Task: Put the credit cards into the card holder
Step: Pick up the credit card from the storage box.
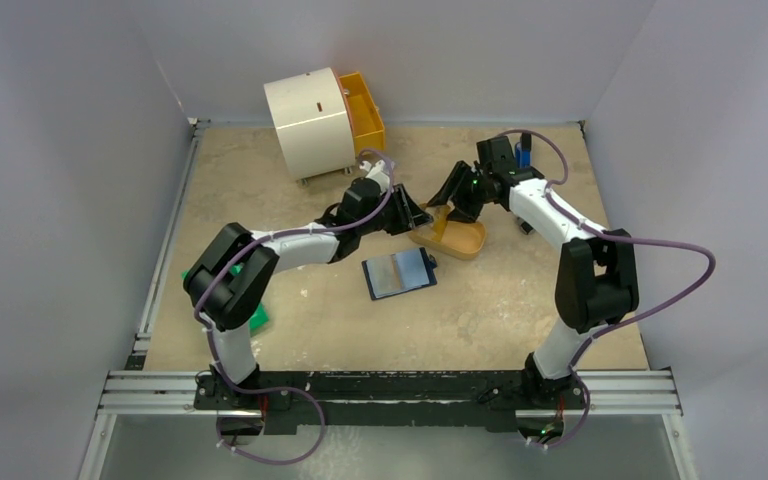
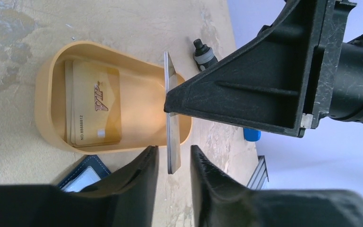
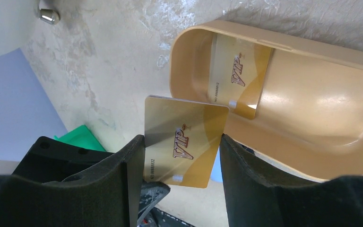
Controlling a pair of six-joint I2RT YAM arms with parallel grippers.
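Observation:
My right gripper point(image 3: 182, 138) is shut on a small stack of gold credit cards point(image 3: 184, 142), gripping it by its two side edges above the table beside the orange oval tray point(image 3: 312, 118). In the left wrist view the same stack point(image 2: 171, 132) shows edge-on. My left gripper point(image 2: 174, 149) stands open around its lower end, with a small gap on each side. More credit cards point(image 2: 94, 109) lie stacked flat in the tray point(image 2: 45, 94). The card holder point(image 1: 398, 273) lies unfolded on the table just in front of the tray, grey-blue pockets up.
A cream drum-shaped box point(image 1: 310, 122) and a yellow bin point(image 1: 365, 108) stand at the back. A green box point(image 1: 250, 310) lies under the left arm. A small blue object point(image 2: 252, 135) and a black knob point(image 2: 203, 54) sit beyond the tray.

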